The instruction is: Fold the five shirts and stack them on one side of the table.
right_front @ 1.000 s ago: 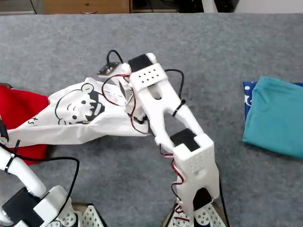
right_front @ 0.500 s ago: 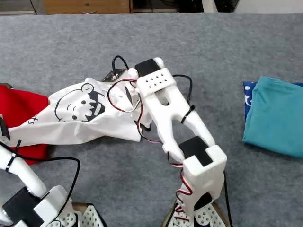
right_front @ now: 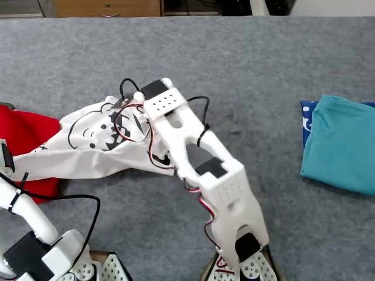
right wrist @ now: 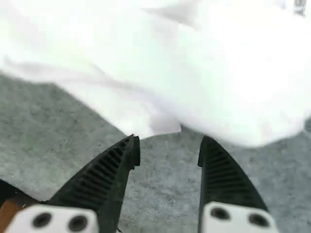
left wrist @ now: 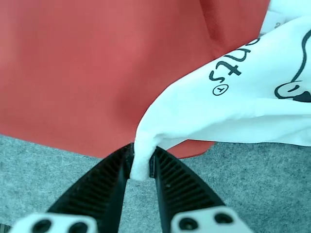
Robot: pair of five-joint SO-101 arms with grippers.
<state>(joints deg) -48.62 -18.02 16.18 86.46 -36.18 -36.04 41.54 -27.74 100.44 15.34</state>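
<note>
On the grey table (right_front: pixel 263 64), seen from above, a white shirt (right_front: pixel 88 149) with a cartoon face lies stretched toward the left side, partly over a red shirt (right_front: pixel 26 137). The right arm (right_front: pixel 193 158) reaches across to the white shirt's upper right part, and the left arm (right_front: pixel 23 211) is at its left corner. Well apart, at the right edge, a folded teal shirt (right_front: pixel 343 143) sits on a blue shirt (right_front: pixel 306 120).

From the left wrist, the left gripper (left wrist: pixel 142 158) is clamped on a bunched corner of the white shirt — the red shirt lies right behind it.

From the right wrist, the right gripper (right wrist: pixel 167 145) has its jaws apart over the table — the white shirt's edge lies just at its tips.
</note>
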